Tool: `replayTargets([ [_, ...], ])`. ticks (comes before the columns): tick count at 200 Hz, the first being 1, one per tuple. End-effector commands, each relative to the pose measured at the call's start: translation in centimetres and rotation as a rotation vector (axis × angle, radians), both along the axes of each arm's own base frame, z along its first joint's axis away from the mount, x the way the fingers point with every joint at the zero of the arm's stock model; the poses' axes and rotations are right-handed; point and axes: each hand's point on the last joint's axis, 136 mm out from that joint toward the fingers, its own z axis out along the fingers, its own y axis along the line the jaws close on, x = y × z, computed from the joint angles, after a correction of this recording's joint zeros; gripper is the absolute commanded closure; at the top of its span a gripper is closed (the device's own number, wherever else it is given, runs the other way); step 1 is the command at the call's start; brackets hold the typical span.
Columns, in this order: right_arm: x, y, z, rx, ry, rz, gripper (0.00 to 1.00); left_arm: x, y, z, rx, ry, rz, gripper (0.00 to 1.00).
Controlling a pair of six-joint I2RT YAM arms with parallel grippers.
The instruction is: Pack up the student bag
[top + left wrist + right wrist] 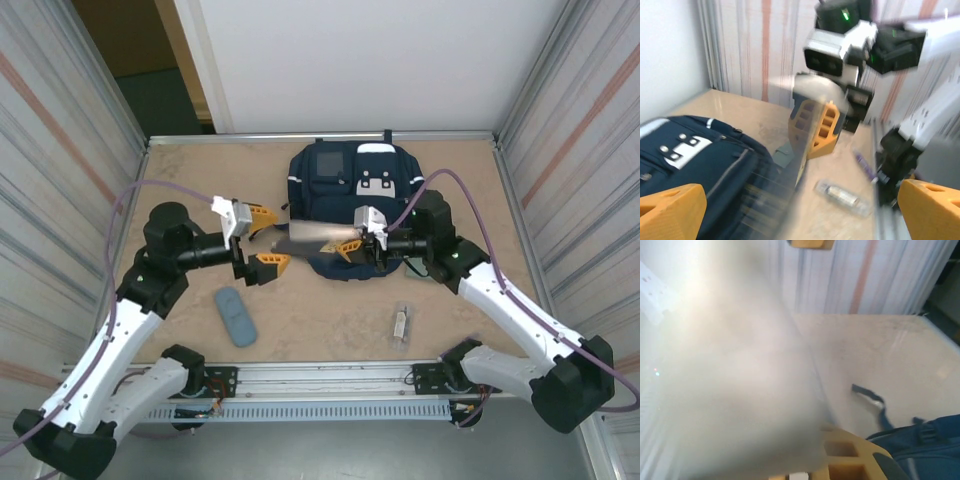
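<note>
The big navy-blue fabric backpack [340, 185] is matte woven cloth with smoother white patches, and the flat grey thing [312, 237] is blurred by motion, what it's made of I can't tell. Tan table [330, 320] top is smooth with a faint sheen, the small clear packet [400, 322] is shiny plastic film, and the orange fingers [262, 211] on the left end effector [266, 237] look like matte ribbed plastic.
</note>
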Motion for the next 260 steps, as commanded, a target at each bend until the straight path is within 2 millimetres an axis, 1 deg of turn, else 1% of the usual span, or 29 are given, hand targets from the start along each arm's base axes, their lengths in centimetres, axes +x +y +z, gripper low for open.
replayTargets([
  [1, -1.7, -0.7, 2.7, 0.047, 0.081, 0.051, 1.00, 0.6, -0.6, -3.2, 0.159, -0.182, -0.063, 0.01],
  [21, -1.2, -1.3, 2.6, 0.040, 0.143, 0.023, 1.00, -1.4, -1.3, -3.2, 0.118, -0.279, -0.193, 0.01],
  [27, -1.4, -1.4, 2.7, 0.045, 0.163, 0.041, 1.00, -1.8, -1.5, -3.3, 0.111, -0.305, -0.211, 0.01],
  [43, -2.2, -1.5, 3.1, 0.059, 0.193, 0.095, 1.00, -1.5, -2.1, -4.1, 0.129, -0.318, -0.204, 0.02],
  [55, -2.7, -1.4, 3.4, 0.057, 0.215, 0.127, 1.00, -1.5, -2.6, -4.5, 0.150, -0.302, -0.221, 0.08],
  [67, -2.8, -1.4, 3.6, 0.054, 0.235, 0.128, 1.00, -1.7, -3.3, -4.6, 0.153, -0.291, -0.254, 0.18],
  [79, -2.2, -1.4, 3.4, 0.046, 0.246, 0.100, 1.00, -2.0, -3.9, -4.6, 0.157, -0.292, -0.280, 0.33],
  [85, -1.8, -1.4, 3.2, 0.040, 0.254, 0.082, 1.00, -2.1, -4.2, -4.5, 0.155, -0.284, -0.291, 0.45],
  [91, -1.5, -1.3, 3.1, 0.034, 0.261, 0.066, 1.00, -2.0, -4.5, -4.3, 0.151, -0.268, -0.294, 0.63],
  [96, -1.2, -1.4, 3.0, 0.028, 0.267, 0.048, 0.98, -1.9, -4.6, -3.9, 0.143, -0.251, -0.292, 0.91],
  [98, -1.1, -1.4, 3.0, 0.026, 0.268, 0.040, 0.97, -1.8, -4.7, -3.8, 0.141, -0.241, -0.289, 1.00],
  [99, -1.0, -1.4, 3.0, 0.025, 0.268, 0.037, 0.97, -1.8, -4.7, -3.7, 0.139, -0.236, -0.287, 1.00],
  [105, -0.9, -1.5, 2.9, 0.023, 0.268, 0.022, 0.95, -1.4, -4.9, -3.3, 0.123, -0.204, -0.273, 1.00],
  [109, -0.9, -1.5, 3.0, 0.028, 0.263, 0.018, 0.92, -1.2, -5.1, -3.0, 0.110, -0.191, -0.267, 1.00],
  [121, -0.8, -1.6, 3.3, 0.063, 0.244, 0.003, 0.73, -1.2, -5.4, -2.1, 0.071, -0.154, -0.271, 1.00],
  [136, -0.9, -1.9, 4.2, 0.137, 0.216, -0.014, 0.56, -1.6, -5.7, -0.8, 0.010, -0.127, -0.307, 1.00],
  [144, -0.5, -1.9, 4.4, 0.164, 0.231, -0.036, 0.53, -1.6, -5.9, -0.2, -0.020, -0.103, -0.307, 1.00],
  [146, -0.8, -2.2, 5.1, 0.180, 0.217, -0.039, 0.53, -1.5, -5.9, 0.0, -0.030, -0.104, -0.305, 1.00],
  [154, -0.8, -2.4, 5.8, 0.211, 0.220, -0.051, 0.51, -1.5, -6.0, 0.7, -0.062, -0.087, -0.300, 1.00],
  [170, -0.5, -2.5, 6.0, 0.254, 0.246, -0.072, 0.50, -1.5, -6.1, 1.9, -0.116, -0.077, -0.299, 1.00],
  [183, -0.3, -2.4, 6.3, 0.299, 0.265, -0.071, 0.51, -1.3, -6.2, 2.9, -0.155, -0.073, -0.284, 1.00],
  [196, 0.0, -2.5, 7.4, 0.365, 0.266, -0.079, 0.59, -1.1, -6.4, 3.3, -0.178, -0.064, -0.268, 1.00],
  [204, 0.2, -2.6, 8.1, 0.408, 0.267, -0.098, 0.61, -1.2, -6.7, 3.4, -0.180, -0.064, -0.276, 1.00],
  [226, 0.4, -2.9, 9.9, 0.494, 0.229, -0.142, 0.71, -1.9, -7.7, 2.8, -0.157, -0.047, -0.327, 0.95],
  [238, 0.5, -3.0, 10.8, 0.515, 0.224, -0.147, 0.84, -1.7, -8.1, 2.3, -0.144, -0.032, -0.322, 0.93],
  [242, 0.4, -3.0, 11.2, 0.521, 0.220, -0.145, 0.88, -1.5, -8.2, 2.1, -0.141, -0.028, -0.316, 0.91],
  [249, 0.4, -3.2, 11.5, 0.529, 0.221, -0.152, 0.95, -1.2, -8.3, 1.8, -0.135, -0.021, -0.300, 0.79],
  [253, 0.5, -3.4, 11.6, 0.536, 0.222, -0.163, 0.98, -1.0, -8.3, 1.7, -0.132, -0.017, -0.287, 0.74],
  [260, 0.9, -3.7, 11.4, 0.541, 0.233, -0.198, 1.00, -0.7, -8.3, 1.3, -0.120, -0.015, -0.272, 0.68],
])
